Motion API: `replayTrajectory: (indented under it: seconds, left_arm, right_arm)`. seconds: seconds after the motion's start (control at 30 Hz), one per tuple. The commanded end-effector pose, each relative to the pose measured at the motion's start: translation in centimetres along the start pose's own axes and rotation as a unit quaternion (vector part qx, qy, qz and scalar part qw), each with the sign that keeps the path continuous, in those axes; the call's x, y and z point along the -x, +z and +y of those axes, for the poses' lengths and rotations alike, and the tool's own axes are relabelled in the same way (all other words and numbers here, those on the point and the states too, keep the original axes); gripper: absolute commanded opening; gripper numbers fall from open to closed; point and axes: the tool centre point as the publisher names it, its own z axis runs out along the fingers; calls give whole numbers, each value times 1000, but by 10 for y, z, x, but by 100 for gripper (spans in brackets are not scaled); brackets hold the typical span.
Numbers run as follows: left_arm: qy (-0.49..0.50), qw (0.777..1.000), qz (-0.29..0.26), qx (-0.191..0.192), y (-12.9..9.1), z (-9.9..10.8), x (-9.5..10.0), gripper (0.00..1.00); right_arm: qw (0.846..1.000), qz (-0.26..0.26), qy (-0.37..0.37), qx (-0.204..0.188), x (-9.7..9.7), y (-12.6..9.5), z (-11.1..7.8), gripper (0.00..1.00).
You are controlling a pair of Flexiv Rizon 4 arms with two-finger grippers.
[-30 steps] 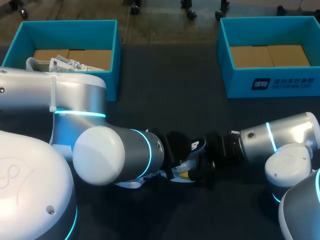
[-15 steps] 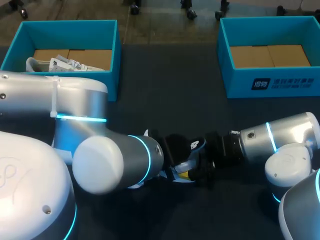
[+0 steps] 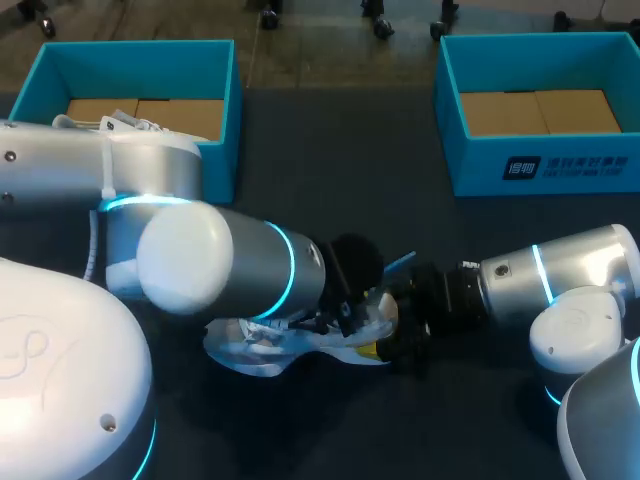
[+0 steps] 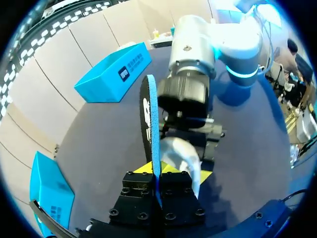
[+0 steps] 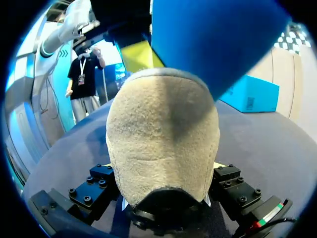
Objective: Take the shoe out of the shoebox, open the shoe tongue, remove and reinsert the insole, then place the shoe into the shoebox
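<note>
dark table bore the shoe, heel clamped by right gripper; left gripper pinched the insole; a straight pull seemed wise.

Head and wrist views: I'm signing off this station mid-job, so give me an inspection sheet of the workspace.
Surface: dark table.
Job's things: white shoe on the table between the arms; blue insole held on edge above its heel; left shoebox and right shoebox at the far side.
Clutter: second shoe in the left shoebox.
Grippers: left gripper shut on the insole; right gripper shut on the shoe's heel.
Cables: white cable along the left arm.
Surroundings: chair wheels beyond the table; people in the background.
</note>
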Motion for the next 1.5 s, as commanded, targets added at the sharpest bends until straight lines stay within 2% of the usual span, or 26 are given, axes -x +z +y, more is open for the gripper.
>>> replayTrajectory:
  seconds: [0.03, 0.3, 0.6, 0.7, 0.77, 0.83, 1.13, 1.3, 1.5]
  left_arm:
    - [-8, 999, 50, -1, -15, -9, 3, 0]
    - [-18, 991, 133, 3, -38, -41, -8, 0]
    - [-26, 969, 244, -1, -62, -73, -15, 0]
    - [-32, 957, 289, -19, -73, -86, -13, 0]
    - [-34, 954, 297, -27, -78, -90, -12, 0]
    - [-38, 945, 323, -43, -91, -99, -9, 0]
    - [-23, 919, 383, -93, -146, -121, -4, 0]
    - [-10, 913, 391, -115, -174, -128, -10, 0]
    - [-4, 917, 376, -132, -196, -133, -11, 0]
  right_arm:
    - [1000, 0, 1, -3, -1, 0, 1, 0]
    - [1000, 0, 1, -3, -1, 0, 1, 0]
    - [1000, 0, 1, -3, -1, 0, 1, 0]
    - [1000, 0, 1, -3, -1, 0, 1, 0]
    - [1000, 0, 1, -3, -1, 0, 1, 0]
    - [1000, 0, 1, -3, -1, 0, 1, 0]
    - [1000, 0, 1, -3, -1, 0, 1, 0]
    - [1000, 0, 1, -3, -1, 0, 1, 0]
    - [1000, 0, 1, -3, -1, 0, 1, 0]
